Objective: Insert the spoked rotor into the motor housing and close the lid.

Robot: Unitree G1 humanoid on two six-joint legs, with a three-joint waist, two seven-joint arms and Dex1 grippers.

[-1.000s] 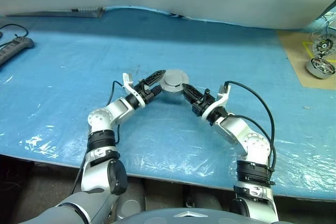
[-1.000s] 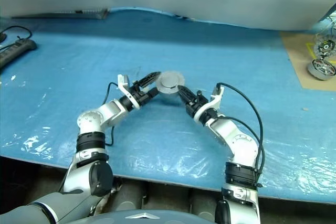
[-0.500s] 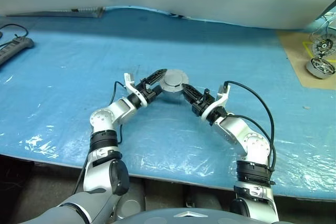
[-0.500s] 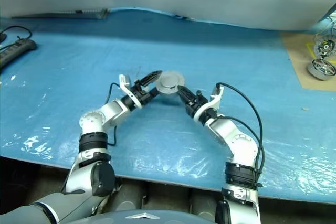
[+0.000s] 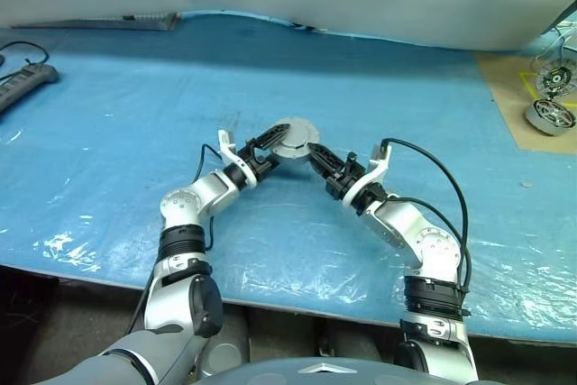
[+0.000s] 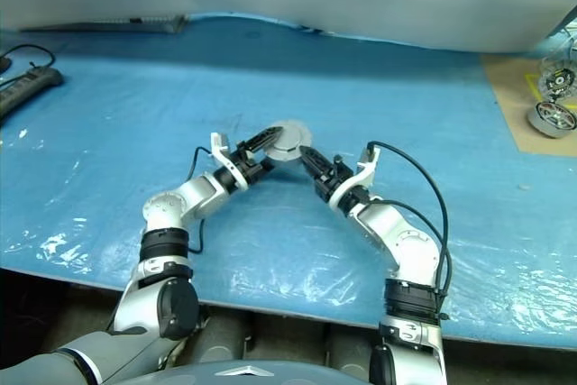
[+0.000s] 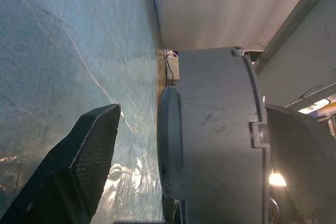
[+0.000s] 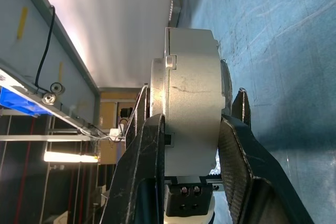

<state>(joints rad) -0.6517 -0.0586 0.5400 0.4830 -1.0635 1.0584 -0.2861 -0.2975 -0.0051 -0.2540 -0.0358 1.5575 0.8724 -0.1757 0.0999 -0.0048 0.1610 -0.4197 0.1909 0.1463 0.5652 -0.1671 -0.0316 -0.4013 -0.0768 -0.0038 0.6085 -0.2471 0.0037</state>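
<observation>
1. Head camera, over a blue plastic-covered table (image 5: 108,114): my two arms meet at the middle, where the motor housing (image 5: 292,142) is held just off the sheet with its lid (image 6: 290,137) facing up and lying shut over the can. My right gripper (image 5: 323,161) clamps the can from one side, apparently as the steady anchor, while my left gripper (image 5: 270,143) comes in from the other. The spoked rotor cannot be made out, presumably because it sits under the closed lid. Well apart at the table's far right corner, a duplicate motor (image 5: 551,114) rests on brown board, untouched. A power strip (image 5: 22,81) lies at the far left edge.

2. Left wrist camera: my left fingers (image 7: 89,156) are spread wide. One black pad stands just beside the housing's face with a sliver of table showing between, and the other flanks its far side. I judge them released, bracketing the can rather than squeezing it, perhaps to press the lid home.

3. Right wrist camera: my right fingers (image 8: 144,177) are clenched on the housing's flat sides — the can is gripped edge-on between both pads, and kept from turning.
</observation>
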